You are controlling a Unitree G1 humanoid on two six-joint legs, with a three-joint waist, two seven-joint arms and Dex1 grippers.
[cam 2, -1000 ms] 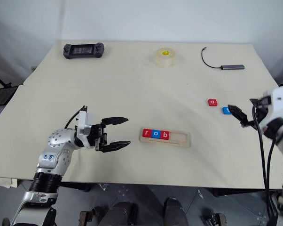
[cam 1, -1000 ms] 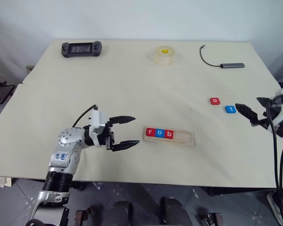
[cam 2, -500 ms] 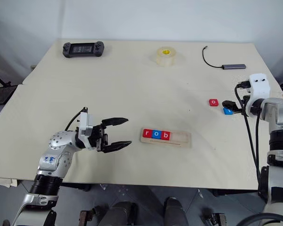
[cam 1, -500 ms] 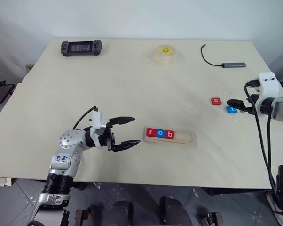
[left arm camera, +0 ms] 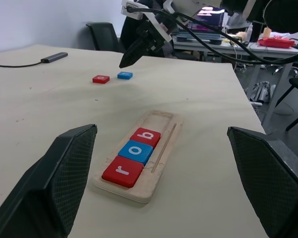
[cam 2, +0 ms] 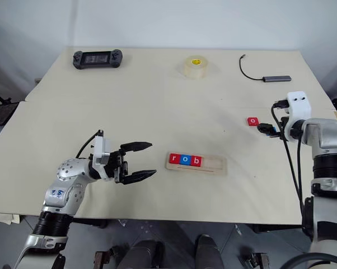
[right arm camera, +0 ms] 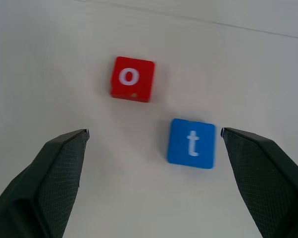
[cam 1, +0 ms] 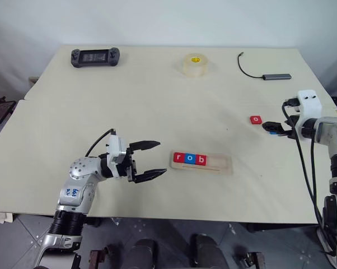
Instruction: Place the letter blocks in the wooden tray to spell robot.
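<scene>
Head views: tray [cam 1: 202, 163] on counter [cam 1: 157, 106], holding r [cam 1: 178, 158], o [cam 1: 190, 158], b [cam 1: 201, 159]; two slots at its 3 o'clock end bare. Red o [cam 1: 256, 119] and blue t [left arm camera: 124, 75] loose on the counter at about 2 o'clock from tray, well apart from it. Right gripper [cam 1: 273, 129] just above t, jaws wide open, empty. Left gripper [cam 1: 148, 160] at 9 o'clock of tray, jaws open, empty.

Left wrist view: same three tiles seated in a row, end slots free; loose pair lying beyond, right gripper above them.

Right wrist view: t between the spread jaws, red o beyond them, neither touched.

Judgement: three of five placed; second o, then t, left to seat.
</scene>
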